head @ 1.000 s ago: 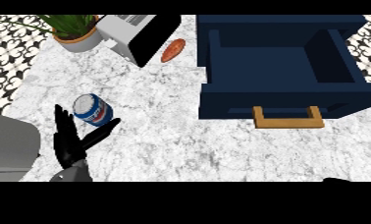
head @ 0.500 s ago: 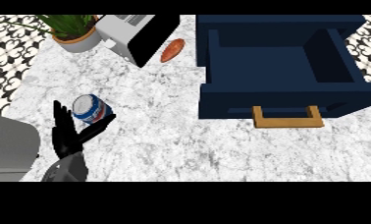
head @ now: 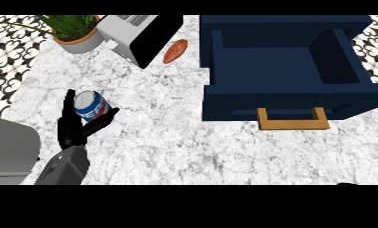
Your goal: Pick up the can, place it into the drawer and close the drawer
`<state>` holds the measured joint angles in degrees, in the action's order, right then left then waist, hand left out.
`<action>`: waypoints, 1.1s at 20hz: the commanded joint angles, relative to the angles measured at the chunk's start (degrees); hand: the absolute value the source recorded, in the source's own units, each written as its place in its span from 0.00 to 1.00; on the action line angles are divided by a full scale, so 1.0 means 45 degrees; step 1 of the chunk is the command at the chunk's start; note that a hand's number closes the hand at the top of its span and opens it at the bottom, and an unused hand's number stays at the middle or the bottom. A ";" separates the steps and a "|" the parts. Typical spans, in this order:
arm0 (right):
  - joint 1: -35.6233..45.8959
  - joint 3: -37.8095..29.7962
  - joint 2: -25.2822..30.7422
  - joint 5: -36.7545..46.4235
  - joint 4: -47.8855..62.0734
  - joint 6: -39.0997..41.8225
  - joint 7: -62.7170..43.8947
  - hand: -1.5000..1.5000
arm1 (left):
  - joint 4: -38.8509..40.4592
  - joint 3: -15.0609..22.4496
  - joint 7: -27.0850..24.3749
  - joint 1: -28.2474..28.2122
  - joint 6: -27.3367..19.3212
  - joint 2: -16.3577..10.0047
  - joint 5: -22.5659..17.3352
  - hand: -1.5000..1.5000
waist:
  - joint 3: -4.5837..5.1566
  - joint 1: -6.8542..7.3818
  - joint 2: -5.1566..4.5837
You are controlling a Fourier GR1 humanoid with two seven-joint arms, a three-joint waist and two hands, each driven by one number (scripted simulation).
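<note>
The blue and white can [head: 89, 106] stands on the marble counter [head: 170, 137] at the left. My left hand [head: 74, 131] comes up from below it, with fingers along its left side and the thumb curled against its right side. The navy drawer [head: 221, 79] at the right is pulled open, its inside bare, with a wooden handle [head: 292, 120] on the front. Only a dark sliver of my right hand [head: 345, 184] shows at the lower right edge.
A toaster [head: 136, 34] and a potted plant [head: 74, 32] stand at the back left. An orange-red oblong food item [head: 175, 51] lies between the toaster and the drawer. A grey shape [head: 15, 147] fills the lower left corner.
My left hand has closed in around the can. The can has shifted slightly up the view. The drawer has not moved.
</note>
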<state>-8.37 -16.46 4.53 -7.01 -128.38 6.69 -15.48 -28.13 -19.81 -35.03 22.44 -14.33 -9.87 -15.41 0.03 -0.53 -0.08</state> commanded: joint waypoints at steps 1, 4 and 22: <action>0.0272 -0.0118 0.0166 -0.0458 -0.0401 0.0016 -0.0654 0.00 | 0.1820 -0.0298 -0.0936 0.0922 0.1136 -0.0396 -0.0155 1.00 | 0.0015 -0.0092 -0.0037; 0.0673 -0.0241 0.0086 0.0036 0.0687 -0.0143 0.0184 0.00 | 0.1374 -0.0080 -0.0205 0.1535 0.1218 -0.0511 -0.0176 1.00 | 0.0004 -0.0013 -0.0017; 0.1128 -0.0103 0.0313 0.0337 -0.0276 -0.0548 -0.1054 0.00 | 0.1813 0.1839 -0.0422 0.3952 0.2920 0.1624 0.1180 1.00 | 0.0000 -0.0007 0.0013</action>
<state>-4.52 -17.58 5.73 -5.91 -127.71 5.41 -16.93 -18.25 -12.71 -39.54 36.96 -0.66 -5.13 -10.45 0.04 -0.97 -0.16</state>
